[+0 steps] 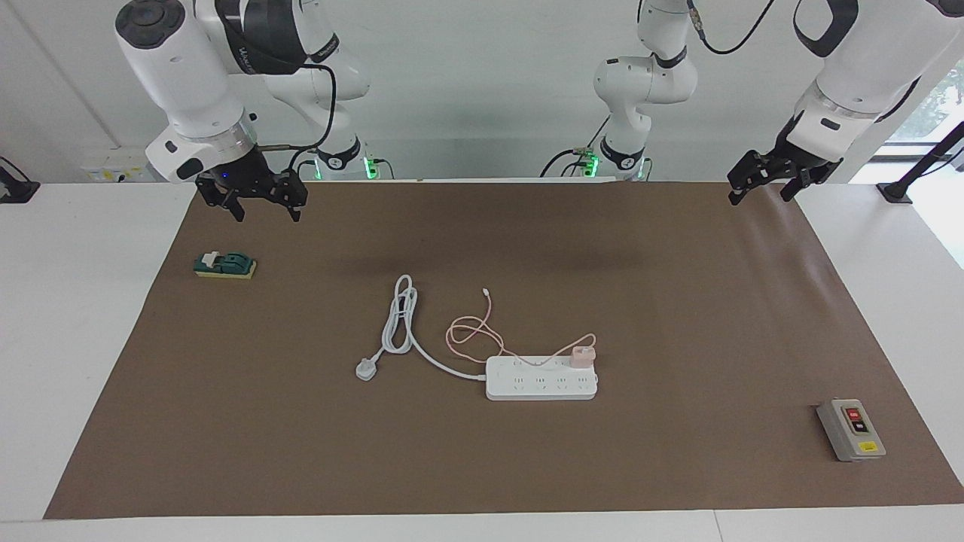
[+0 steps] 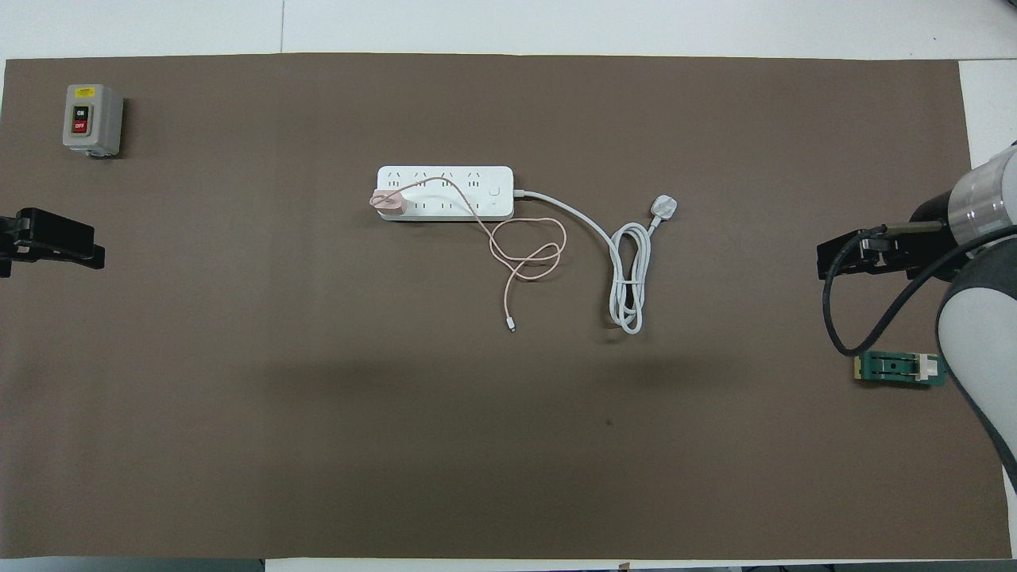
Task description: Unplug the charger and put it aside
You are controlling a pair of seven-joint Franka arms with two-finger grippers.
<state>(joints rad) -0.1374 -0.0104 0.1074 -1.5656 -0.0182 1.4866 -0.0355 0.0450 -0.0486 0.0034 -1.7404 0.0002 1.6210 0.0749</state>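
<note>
The small pale pink charger cube (image 1: 581, 356) (image 2: 387, 202) sits plugged into the white power strip (image 1: 541, 379) (image 2: 445, 193), well apart from both raised pincers. The left pincer (image 1: 761, 184) (image 2: 56, 238) and the right pincer (image 1: 252, 202) (image 2: 854, 254) hang with fingers apart over the desk's ends.

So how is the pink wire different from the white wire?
The pink cable is thin and lies in a loose loop; the white cord is thick and folded into a tidy bundle. The pink cable runs from the charger plugged into the power strip; the white cord is the strip's own. Both rest on the brown mat.
</note>
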